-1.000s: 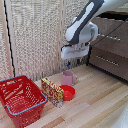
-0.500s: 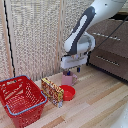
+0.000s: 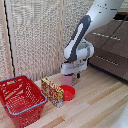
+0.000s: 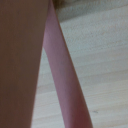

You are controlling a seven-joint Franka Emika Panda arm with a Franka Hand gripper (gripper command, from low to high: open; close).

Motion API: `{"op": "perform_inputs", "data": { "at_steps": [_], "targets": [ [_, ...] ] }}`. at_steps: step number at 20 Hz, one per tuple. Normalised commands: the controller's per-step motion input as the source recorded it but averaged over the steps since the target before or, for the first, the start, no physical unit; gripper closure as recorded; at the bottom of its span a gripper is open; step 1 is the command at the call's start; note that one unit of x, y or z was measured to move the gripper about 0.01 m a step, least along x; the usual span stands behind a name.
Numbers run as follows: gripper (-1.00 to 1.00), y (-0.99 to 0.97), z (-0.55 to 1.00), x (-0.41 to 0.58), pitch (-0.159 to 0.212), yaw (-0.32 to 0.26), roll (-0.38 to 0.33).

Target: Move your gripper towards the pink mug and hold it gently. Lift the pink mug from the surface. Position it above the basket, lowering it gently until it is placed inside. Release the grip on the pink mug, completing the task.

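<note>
The exterior camera is standing off the arm, looking slightly downward across the wooden surface [image 3: 100,102] toward the slatted wall at twelve o'clock, taking in the basket [image 3: 20,100] at eight o'clock. The wrist camera is sitting extremely close to the pink mug [image 4: 62,75], blurring it. Both views are sharing mug and planks.

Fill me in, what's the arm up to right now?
The gripper is down at the pink mug, beside the red bowl and a patterned box. The wrist view shows a strip of the mug's pink side, so it is very close. The fingers have not closed. The basket sits apart, toward the exterior view's left on the wooden surface.
</note>
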Motion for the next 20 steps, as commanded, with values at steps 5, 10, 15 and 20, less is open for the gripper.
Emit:
{"op": "perform_inputs", "data": {
  "at_steps": [5, 10, 15, 20],
  "targets": [
    [1.00, 0.00, -0.01, 0.007, 0.002, 0.000, 0.000],
    [1.00, 0.00, 0.01, 0.038, -0.021, -0.002, 0.000],
    [1.00, 0.00, 0.12, 0.000, -0.002, 0.007, 0.031],
    [1.00, -0.01, 0.40, 0.030, 0.022, 0.000, 0.096]
  ]
}}
